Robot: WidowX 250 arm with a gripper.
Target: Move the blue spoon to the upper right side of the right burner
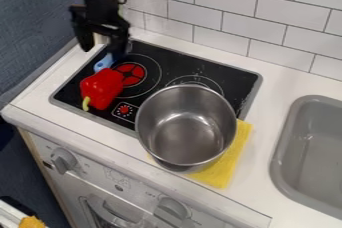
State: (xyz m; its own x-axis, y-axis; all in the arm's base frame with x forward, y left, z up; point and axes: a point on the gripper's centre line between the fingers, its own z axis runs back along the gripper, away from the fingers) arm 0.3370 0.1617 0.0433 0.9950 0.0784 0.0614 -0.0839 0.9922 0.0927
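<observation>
The black gripper (102, 43) hangs at the upper left, over the stove's back left corner, with its two fingers spread apart. Just below its right finger is the blue spoon (103, 63), at the left of the black stovetop; part of it is hidden by the finger and the red pepper. Whether finger and spoon touch I cannot tell. The left burner (131, 73) has a red centre and lies right of the spoon. Farther right, the right burner (194, 79) is partly covered by the metal pot.
A red pepper (102, 88) lies in front of the spoon, beside the left burner. The large metal pot (186, 127) overlaps the stove's front right and a yellow cloth (230, 164). A grey sink (287, 122) is at the right; a tiled wall (220, 14) stands behind.
</observation>
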